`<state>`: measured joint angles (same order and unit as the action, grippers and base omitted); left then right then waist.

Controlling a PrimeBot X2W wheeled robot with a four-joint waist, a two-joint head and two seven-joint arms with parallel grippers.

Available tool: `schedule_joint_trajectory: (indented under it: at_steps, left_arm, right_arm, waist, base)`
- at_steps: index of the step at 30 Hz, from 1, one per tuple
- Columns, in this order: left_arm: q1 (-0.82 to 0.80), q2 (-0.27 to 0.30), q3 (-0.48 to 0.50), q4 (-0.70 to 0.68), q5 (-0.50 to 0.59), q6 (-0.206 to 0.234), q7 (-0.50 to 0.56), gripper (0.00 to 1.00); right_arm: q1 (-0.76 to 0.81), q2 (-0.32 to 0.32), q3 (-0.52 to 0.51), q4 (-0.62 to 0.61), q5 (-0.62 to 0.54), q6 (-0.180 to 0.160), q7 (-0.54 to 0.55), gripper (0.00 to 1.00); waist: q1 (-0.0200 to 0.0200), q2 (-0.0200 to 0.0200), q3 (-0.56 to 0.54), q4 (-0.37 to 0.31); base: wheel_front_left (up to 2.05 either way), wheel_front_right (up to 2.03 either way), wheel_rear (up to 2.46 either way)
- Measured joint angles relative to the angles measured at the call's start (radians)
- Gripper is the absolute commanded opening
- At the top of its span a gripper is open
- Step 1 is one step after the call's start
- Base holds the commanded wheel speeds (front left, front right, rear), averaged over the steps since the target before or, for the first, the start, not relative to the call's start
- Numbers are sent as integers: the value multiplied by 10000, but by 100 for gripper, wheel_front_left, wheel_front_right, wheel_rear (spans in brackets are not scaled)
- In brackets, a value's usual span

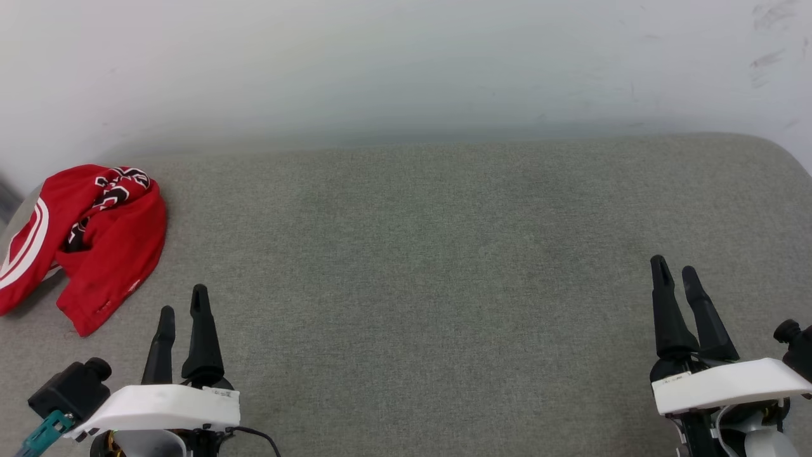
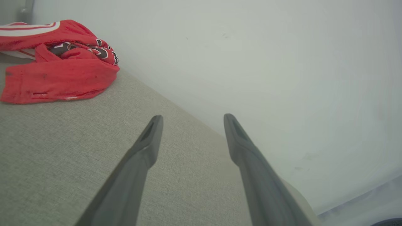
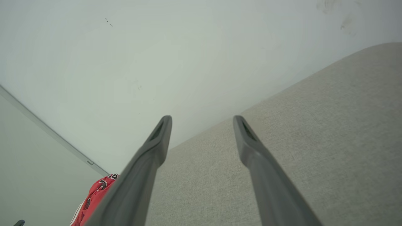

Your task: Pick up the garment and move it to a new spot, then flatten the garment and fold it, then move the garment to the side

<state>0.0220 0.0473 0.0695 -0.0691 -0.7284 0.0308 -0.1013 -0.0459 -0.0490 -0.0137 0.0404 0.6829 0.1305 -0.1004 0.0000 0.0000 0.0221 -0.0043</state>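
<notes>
— two grippers: holding anything?
— no. left gripper and right gripper, near the front edge, both gape wide and empty.
— the red jersey?
— crumpled at the grey cushion's far left corner.

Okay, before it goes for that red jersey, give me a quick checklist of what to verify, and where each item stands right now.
1. The left hand open and empty: ok.
2. The right hand open and empty: ok.
3. The garment located: ok, bunched in a heap at the far left of the grey fabric surface.
4. Way from the left hand to the garment: ok, just bare fabric between them.
5. Room to lay it down mid-surface: ok, bare there.
6. The garment wholly on the surface: cannot tell, its striped edge reaches the left corner.
</notes>
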Motion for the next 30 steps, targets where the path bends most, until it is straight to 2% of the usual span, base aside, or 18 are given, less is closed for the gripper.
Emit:
schedule_joint_trajectory:
  at_steps: [6, 12, 19, 26, 30]
  left_arm:
    - [32, 6, -418, -418, 1133, 173, -174, 100]
    - [158, 21, -667, -556, 1565, -138, -343, 100]
    - [199, 173, -1034, -918, 2846, -261, -525, 100]
    - [325, 621, -1898, -991, 3779, 330, -698, 100]
    - [430, 698, -2182, -731, 3852, 560, -782, 100]
  right_arm:
    - [-5, 0, 163, -263, -1139, 0, -167, 100]
    - [-6, 0, 171, -387, -2247, 0, -341, 100]
    - [1, 0, 240, -397, -3365, 2, -502, 100]
    - [62, -2, 155, -395, -4289, 2, -694, 100]
    - [85, -2, 196, -322, -4744, 2, -790, 100]
  waist:
    - [0, 0, 66, 11]
    - [0, 0, 98, 33]
    - [0, 0, 63, 19]
    - [0, 0, 29, -34]
    - [0, 0, 29, -68]
  base:
    - [0, 0, 0]
    - [0, 0, 0]
    - [0, 0, 0]
    - [0, 0, 0]
    - [0, 0, 0]
